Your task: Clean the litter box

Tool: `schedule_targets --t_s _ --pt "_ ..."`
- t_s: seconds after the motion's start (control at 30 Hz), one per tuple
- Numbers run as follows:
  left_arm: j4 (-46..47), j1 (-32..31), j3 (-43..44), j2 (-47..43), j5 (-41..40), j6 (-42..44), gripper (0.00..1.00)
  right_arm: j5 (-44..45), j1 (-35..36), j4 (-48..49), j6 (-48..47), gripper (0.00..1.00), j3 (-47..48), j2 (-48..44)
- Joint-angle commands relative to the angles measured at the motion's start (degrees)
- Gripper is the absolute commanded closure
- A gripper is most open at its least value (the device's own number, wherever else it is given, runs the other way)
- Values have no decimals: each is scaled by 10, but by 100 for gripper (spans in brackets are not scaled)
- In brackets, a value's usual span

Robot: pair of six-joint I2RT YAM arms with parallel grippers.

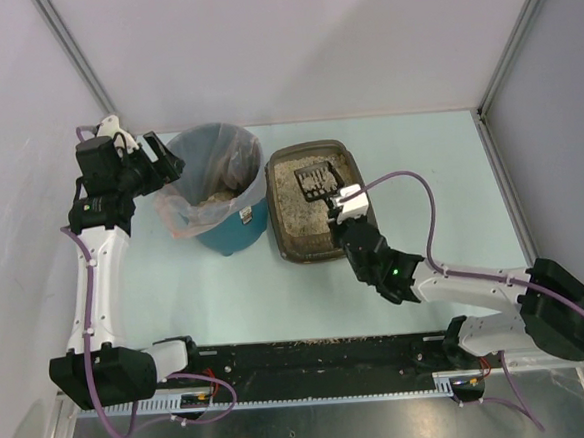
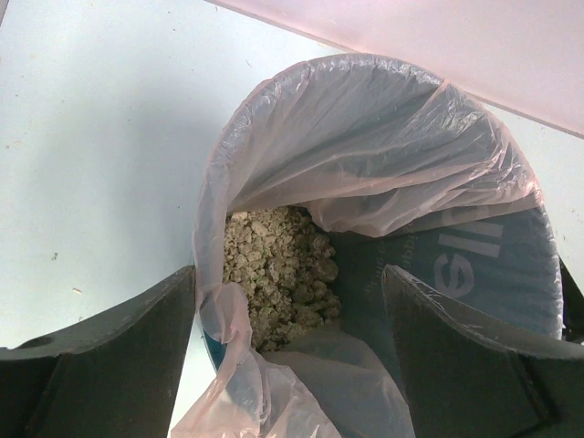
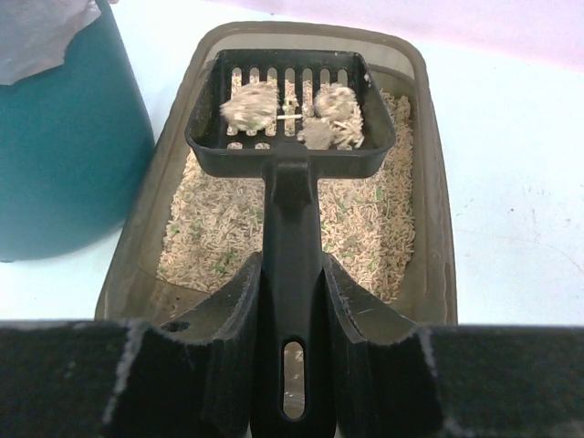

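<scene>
The grey-brown litter box point(image 1: 281, 230) sits mid-table with beige granules inside; it also shows in the right wrist view point(image 3: 436, 228). My right gripper point(image 3: 292, 274) is shut on the handle of a black slotted scoop point(image 3: 292, 100), held over the box's far half with three pale clumps point(image 3: 248, 105) in it. In the top view the scoop point(image 1: 319, 182) lies over the litter. My left gripper point(image 2: 287, 301) is open, hovering over the left rim of the teal bin point(image 2: 493, 265), with the bin's plastic liner between its fingers.
The round teal bin point(image 1: 223, 229) with a clear liner point(image 1: 209, 175) stands just left of the litter box and holds a heap of clumps point(image 2: 278, 269). Cage walls close the back and sides. A black rail point(image 1: 312, 363) runs along the near edge.
</scene>
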Motion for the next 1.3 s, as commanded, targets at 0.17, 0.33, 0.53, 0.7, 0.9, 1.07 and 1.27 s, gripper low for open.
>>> schedule_targets --t_s 0.17,0.33,0.53,0.7,0.9,1.07,1.27 --pt "11 -17 -4 -12 44 -4 16 49 -18 5 34 100 18 -6" --pt "12 -17 -7 -8 46 -7 16 34 12 46 -27 100 25 -3" --pt "11 -16 -9 -9 43 -5 15 -30 1 18 -27 100 24 -3" --pt "12 -16 -9 -14 40 -3 15 -68 -51 -9 68 100 13 -34" --pt "13 -16 -5 -10 44 -5 14 -35 -37 -15 54 100 27 -28" --pt "13 -15 -9 -5 46 -7 14 20 -4 -14 -31 100 51 8" --pt "13 -15 -12 -1 46 -10 13 -20 -7 -16 -31 100 36 -11"
